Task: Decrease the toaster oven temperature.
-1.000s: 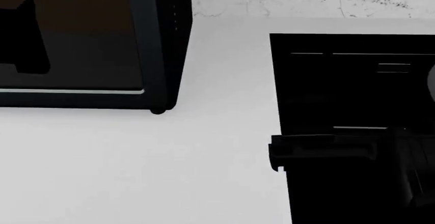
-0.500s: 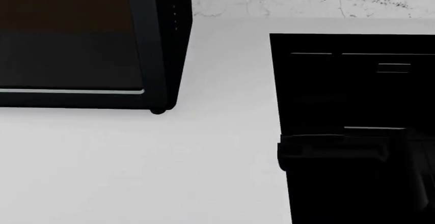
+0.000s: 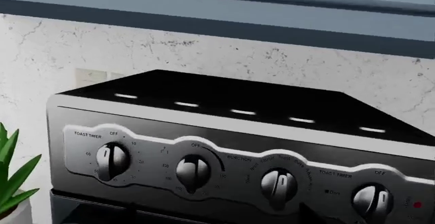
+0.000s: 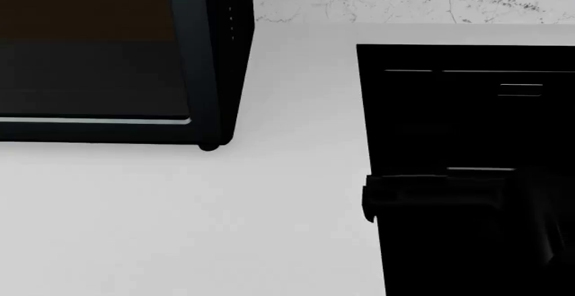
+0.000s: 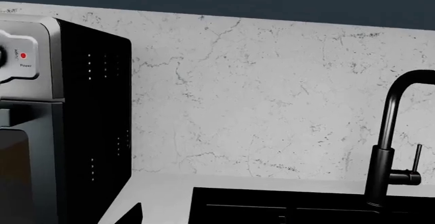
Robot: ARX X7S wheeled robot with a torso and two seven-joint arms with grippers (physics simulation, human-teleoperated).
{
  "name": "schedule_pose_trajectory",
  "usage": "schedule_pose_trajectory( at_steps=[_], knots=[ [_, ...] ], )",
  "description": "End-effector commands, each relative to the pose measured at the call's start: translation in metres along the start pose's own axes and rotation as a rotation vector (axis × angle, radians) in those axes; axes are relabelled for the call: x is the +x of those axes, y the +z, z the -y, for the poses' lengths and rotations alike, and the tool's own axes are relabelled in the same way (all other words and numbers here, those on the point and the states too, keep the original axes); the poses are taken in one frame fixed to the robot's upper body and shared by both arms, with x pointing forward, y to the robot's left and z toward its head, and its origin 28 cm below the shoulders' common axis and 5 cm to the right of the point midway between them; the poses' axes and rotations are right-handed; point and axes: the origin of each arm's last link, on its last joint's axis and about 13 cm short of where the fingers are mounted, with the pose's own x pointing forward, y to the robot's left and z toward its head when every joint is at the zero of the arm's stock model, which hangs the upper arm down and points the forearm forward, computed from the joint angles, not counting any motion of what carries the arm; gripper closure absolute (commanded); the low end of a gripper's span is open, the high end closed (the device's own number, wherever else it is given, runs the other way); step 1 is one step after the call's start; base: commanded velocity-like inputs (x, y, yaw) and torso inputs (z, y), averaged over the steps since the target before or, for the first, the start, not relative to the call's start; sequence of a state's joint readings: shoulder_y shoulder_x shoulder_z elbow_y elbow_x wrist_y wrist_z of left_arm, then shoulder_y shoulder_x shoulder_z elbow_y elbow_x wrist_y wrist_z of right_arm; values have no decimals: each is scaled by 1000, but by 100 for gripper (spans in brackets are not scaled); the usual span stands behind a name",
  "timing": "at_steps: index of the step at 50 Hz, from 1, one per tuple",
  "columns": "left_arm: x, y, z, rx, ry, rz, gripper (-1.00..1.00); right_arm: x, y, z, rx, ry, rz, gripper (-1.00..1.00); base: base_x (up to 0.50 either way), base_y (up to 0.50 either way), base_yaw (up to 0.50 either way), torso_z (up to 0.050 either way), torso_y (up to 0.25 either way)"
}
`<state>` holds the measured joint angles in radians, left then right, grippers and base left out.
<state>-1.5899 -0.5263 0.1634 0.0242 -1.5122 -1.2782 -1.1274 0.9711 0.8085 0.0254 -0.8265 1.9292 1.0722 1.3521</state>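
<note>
The toaster oven stands at the back left of the white counter, with a tinted glass door and a silver strip along the door's bottom. The left wrist view faces its silver control panel with a row of knobs: a toast timer knob, a numbered dial marked OFF, a function knob and another timer knob. Of my left gripper only a dark edge shows below the knobs. My right gripper is a dark shape over the black panel; one fingertip shows. Neither gripper's jaws can be read.
A black rectangular panel with thin white lines lies in the counter at the right, with a black faucet behind it. A marbled wall backs the counter. A green potted plant stands beside the oven.
A dark arm shape in front of the oven door earlier has left the head view. The right arm has shifted only slightly over the black panel.
</note>
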Motion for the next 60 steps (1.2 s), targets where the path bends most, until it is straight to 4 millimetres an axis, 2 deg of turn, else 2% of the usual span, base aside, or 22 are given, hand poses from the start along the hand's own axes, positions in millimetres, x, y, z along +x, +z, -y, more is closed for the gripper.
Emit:
schedule_pose_trajectory(
  at_steps=[1,30,50,60],
  knots=[
    [22,11,0,-48,-19,-34,-100,1,-2,-2,0,13,16,-100,0,0,0,0,0],
    [42,22,-12,-150,36,-35,-100,1,-7,-1,13,10,1,-100,0,0,0,0,0],
    [65,11,-15,-159,58,-93,-100,1,-8,-2,15,12,-7,-100,0,0,0,0,0],
    [68,7,-13,-156,35,-111,-100,2,-10,-1,20,17,-13,-100,0,0,0,0,0]
  ],
)
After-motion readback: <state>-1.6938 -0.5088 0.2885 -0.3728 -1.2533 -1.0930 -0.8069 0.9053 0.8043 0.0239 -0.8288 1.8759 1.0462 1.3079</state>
